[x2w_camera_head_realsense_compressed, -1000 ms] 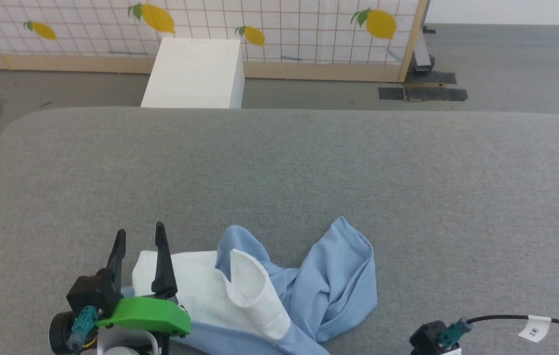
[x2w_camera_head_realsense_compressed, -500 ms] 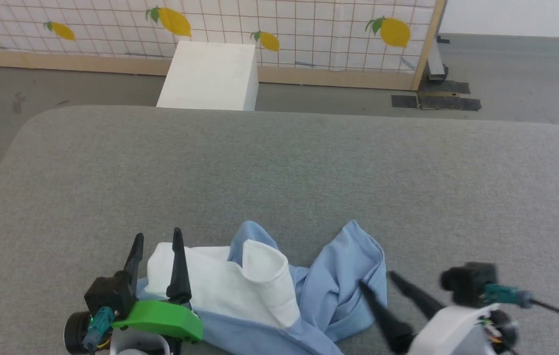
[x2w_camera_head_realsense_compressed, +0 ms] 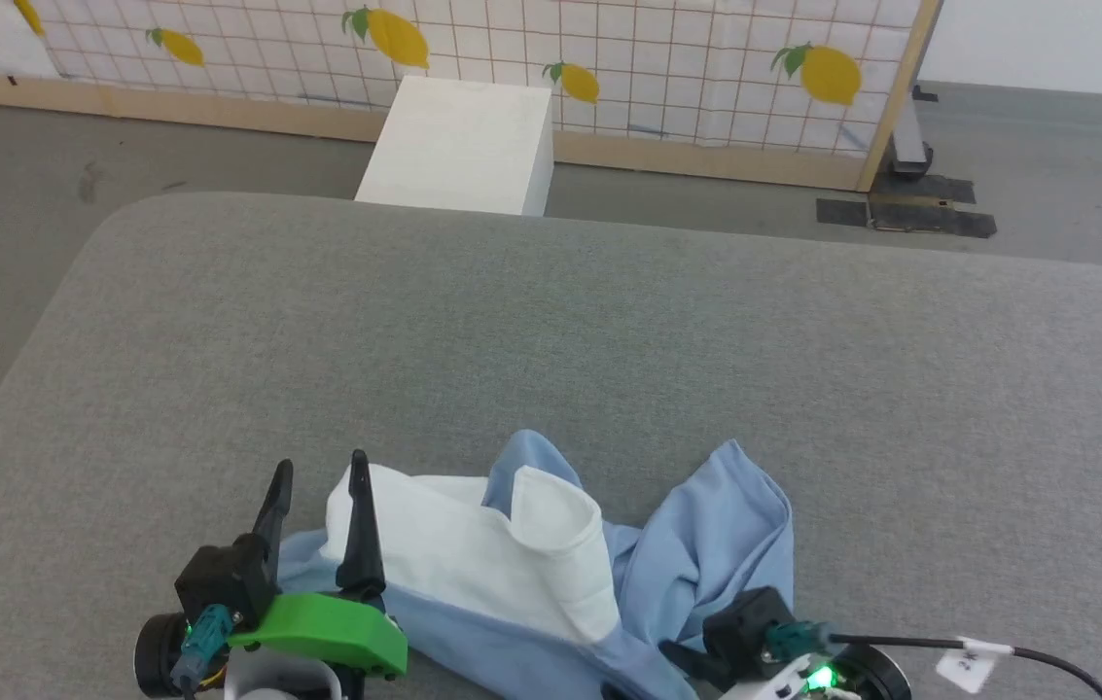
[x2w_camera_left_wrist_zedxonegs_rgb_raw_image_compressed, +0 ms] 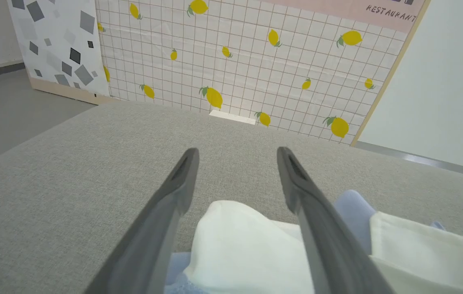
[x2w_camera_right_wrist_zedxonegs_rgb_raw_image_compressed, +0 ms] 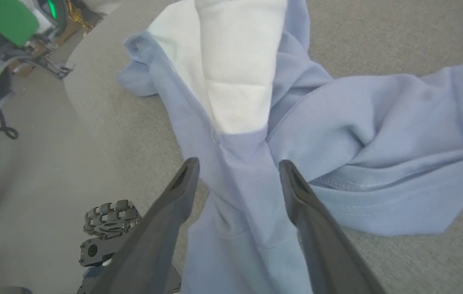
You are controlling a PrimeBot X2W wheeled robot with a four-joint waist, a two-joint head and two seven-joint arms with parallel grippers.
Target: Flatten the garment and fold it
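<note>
The garment (x2w_camera_head_realsense_compressed: 696, 554) lies crumpled near the front edge of the grey padded surface (x2w_camera_head_realsense_compressed: 551, 321), light blue with a white inner panel (x2w_camera_head_realsense_compressed: 473, 574) turned up. My left gripper (x2w_camera_head_realsense_compressed: 320, 472) stands open at its left end, fingers pointing away. In the left wrist view this gripper (x2w_camera_left_wrist_zedxonegs_rgb_raw_image_compressed: 236, 153) is above the white fabric (x2w_camera_left_wrist_zedxonegs_rgb_raw_image_compressed: 239, 241) and holds nothing. My right gripper (x2w_camera_right_wrist_zedxonegs_rgb_raw_image_compressed: 237, 163) is open, its two fingers on either side of a narrow twisted blue strip of the garment (x2w_camera_right_wrist_zedxonegs_rgb_raw_image_compressed: 247, 188), without closing on it. Its wrist (x2w_camera_head_realsense_compressed: 755, 627) sits at the garment's front right.
A white box (x2w_camera_head_realsense_compressed: 463, 146) stands on the floor beyond the far edge. A lemon-patterned partition (x2w_camera_head_realsense_compressed: 628, 58) is behind it. A labelled cable (x2w_camera_head_realsense_compressed: 969, 661) trails from the right wrist. The robot's wheeled base (x2w_camera_right_wrist_zedxonegs_rgb_raw_image_compressed: 108, 220) shows below the front edge.
The head camera has shifted. My right gripper has opened, swung in from the lower right to the garment's right edge, then moved to its front edge. The left gripper has stayed put.
</note>
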